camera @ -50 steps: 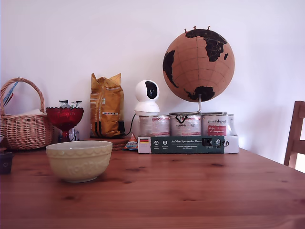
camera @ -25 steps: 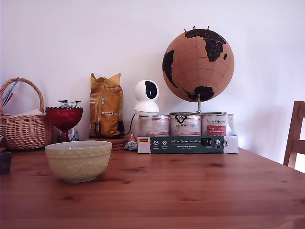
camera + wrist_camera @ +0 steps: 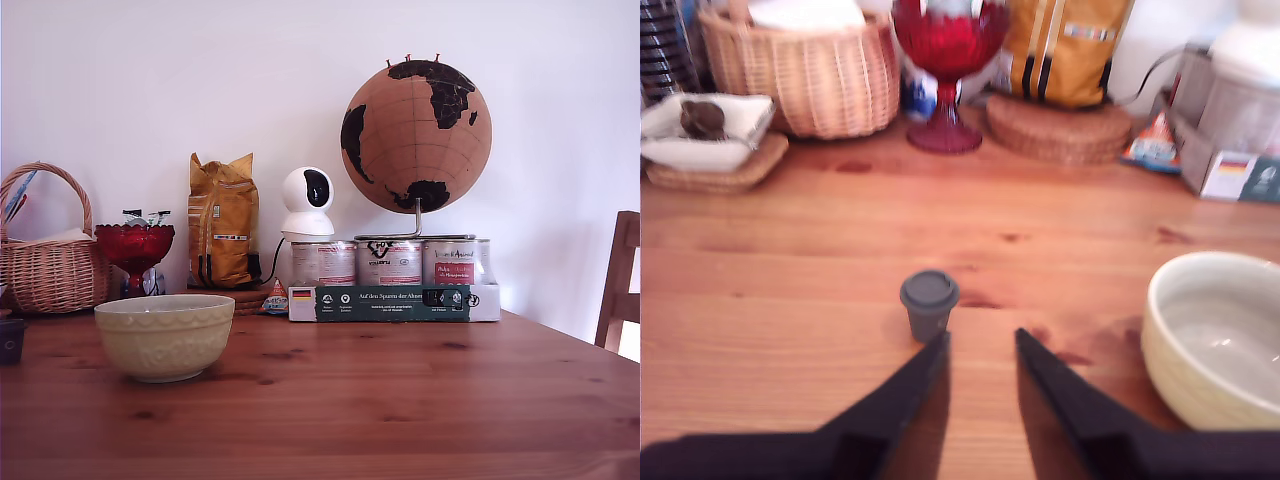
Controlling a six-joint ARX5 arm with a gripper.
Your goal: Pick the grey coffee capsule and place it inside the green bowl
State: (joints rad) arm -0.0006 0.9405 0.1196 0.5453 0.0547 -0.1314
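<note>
- The grey coffee capsule is a small, dark, tapered cup with a flat round top.
- It stands upright on the wooden table, wide end up, apart from the green bowl.
- The gripper has its fingers spread, empty, just short of the capsule.

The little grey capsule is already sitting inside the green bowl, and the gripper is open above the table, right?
Not quite. The wrist view shows the grey capsule standing upright on the wooden table, beside the green bowl and apart from it, not inside it. What shows of the bowl's inside is bare. The rest is right: the gripper is open above the table, just short of the capsule.
</note>
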